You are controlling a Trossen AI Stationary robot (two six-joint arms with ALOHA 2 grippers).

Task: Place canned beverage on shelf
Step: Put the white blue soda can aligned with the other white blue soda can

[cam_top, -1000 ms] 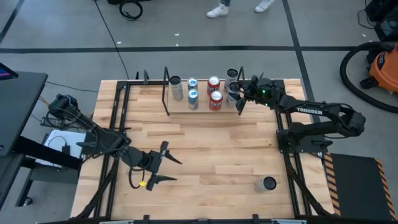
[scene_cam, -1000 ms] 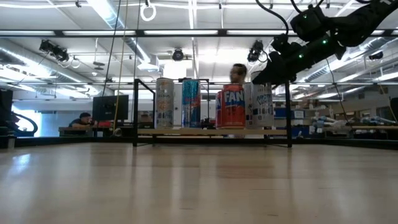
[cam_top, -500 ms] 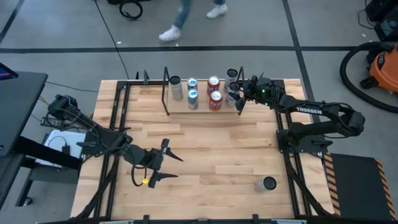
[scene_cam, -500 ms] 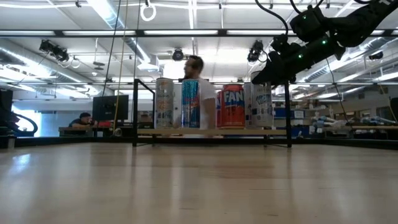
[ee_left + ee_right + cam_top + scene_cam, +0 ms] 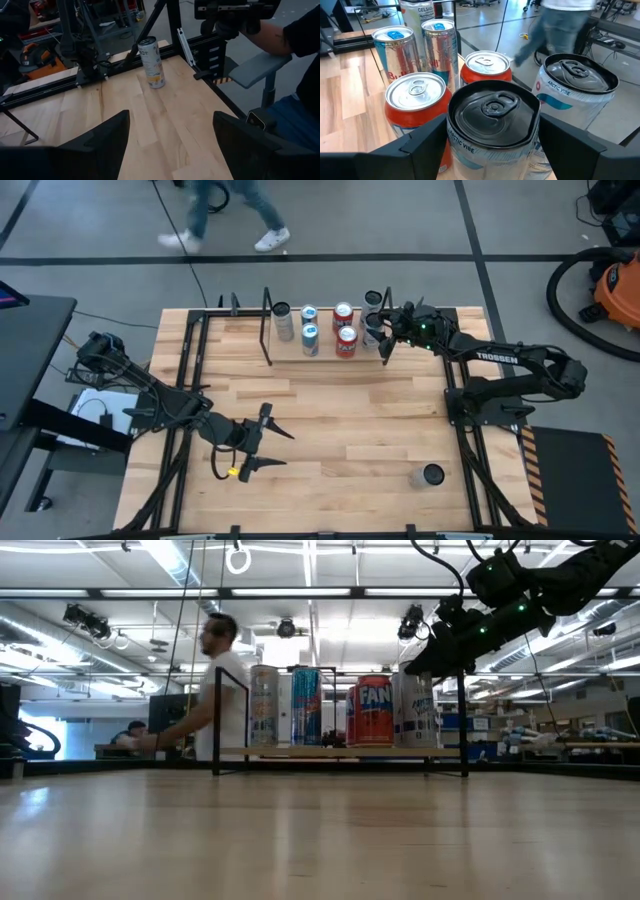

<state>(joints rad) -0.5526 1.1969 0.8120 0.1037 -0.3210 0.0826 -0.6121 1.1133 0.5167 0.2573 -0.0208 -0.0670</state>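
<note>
Your right claw [image 5: 492,150] straddled the black-topped can [image 5: 493,122] at the shelf's [image 5: 325,357] right end with its fingers apparently spread clear of it, so any sideways drift while backing out could have knocked it into the crowded neighbouring cans [image 5: 417,102].

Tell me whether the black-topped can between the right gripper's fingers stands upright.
Upright: the black-topped can shows its lid squarely from above, standing on the shelf beside the orange cans.

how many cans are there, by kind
tall silver can: 1
blue-and-silver cans: 2
orange cans: 2
black-top white cans: 2
can off the shelf: 1
total: 8
</note>
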